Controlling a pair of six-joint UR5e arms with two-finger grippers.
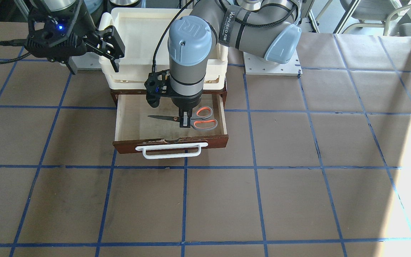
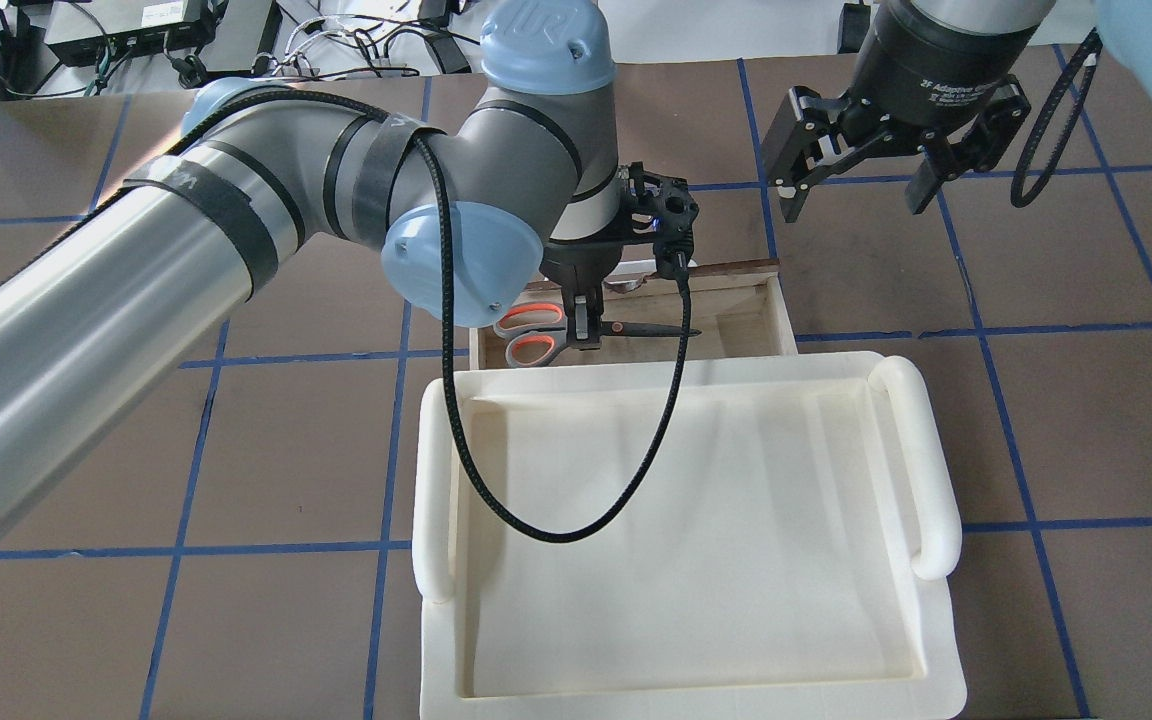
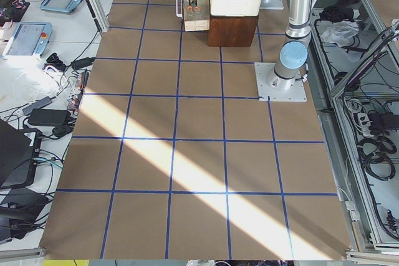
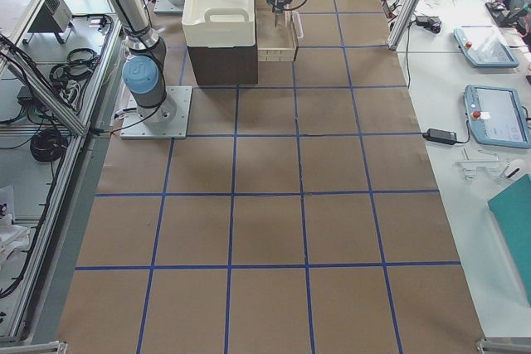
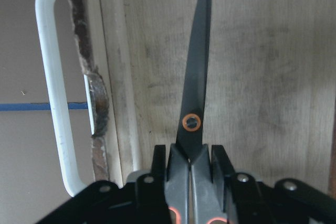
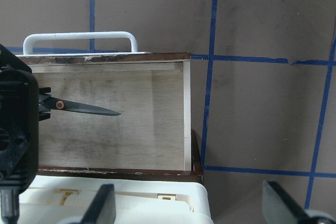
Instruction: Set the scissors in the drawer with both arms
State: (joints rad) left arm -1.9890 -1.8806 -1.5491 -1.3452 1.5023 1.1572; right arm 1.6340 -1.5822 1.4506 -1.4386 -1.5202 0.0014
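Note:
The scissors [image 1: 162,117] are held lengthwise over the open drawer [image 1: 134,123], grey and orange handles toward its right in the front-facing view. My left gripper [image 1: 185,119] points straight down over the drawer and is shut on the scissors just behind the pivot. In the left wrist view its fingers [image 5: 160,161] press both sides of the scissors [image 5: 197,87] over the pale drawer floor [image 5: 262,77]. My right gripper [image 2: 853,200] is open and empty, held in the air beside the drawer. Its view shows the drawer [image 6: 147,119] and the blade [image 6: 84,108].
A cream-white plastic tray [image 2: 686,520] sits on top of the brown cabinet behind the drawer. The drawer's white bar handle [image 1: 171,150] juts toward the operators' side. The left arm's black cable [image 2: 576,520] hangs over the tray. Brown table with blue tape grid all around.

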